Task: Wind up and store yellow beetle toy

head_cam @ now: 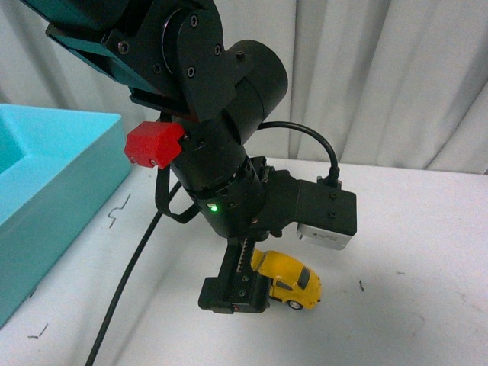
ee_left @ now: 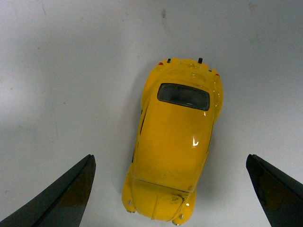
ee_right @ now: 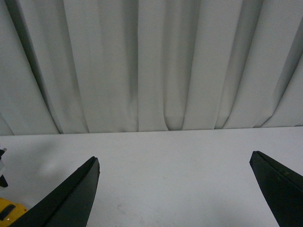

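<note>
The yellow beetle toy [head_cam: 293, 280] stood on its wheels on the white desk [head_cam: 412, 244], a little right of the middle of the front view. From the left wrist view its rounded roof and one dark end window [ee_left: 183, 96] showed from above, and bare desk lay all round it.

The left hand [ee_left: 170, 157] hung directly over the toy and was released. Its two dark fingers [ee_left: 71, 194] stood wide apart, one on each side of the car, and neither touched the body. In the front view the left arm came down from the upper left and hid part of the toy's near side. A red block [head_cam: 155, 145] sat on that arm and a small green light [head_cam: 214, 207] glowed below it. A black cable [head_cam: 130, 274] trailed down across the desk.

A teal bin [head_cam: 53, 168] stood at the left edge of the desk, well apart from the toy.

The right hand [ee_right: 173, 156] was likewise released and held nothing. It faced bare desk and the pale curtain [ee_right: 156, 66] behind it.
</note>
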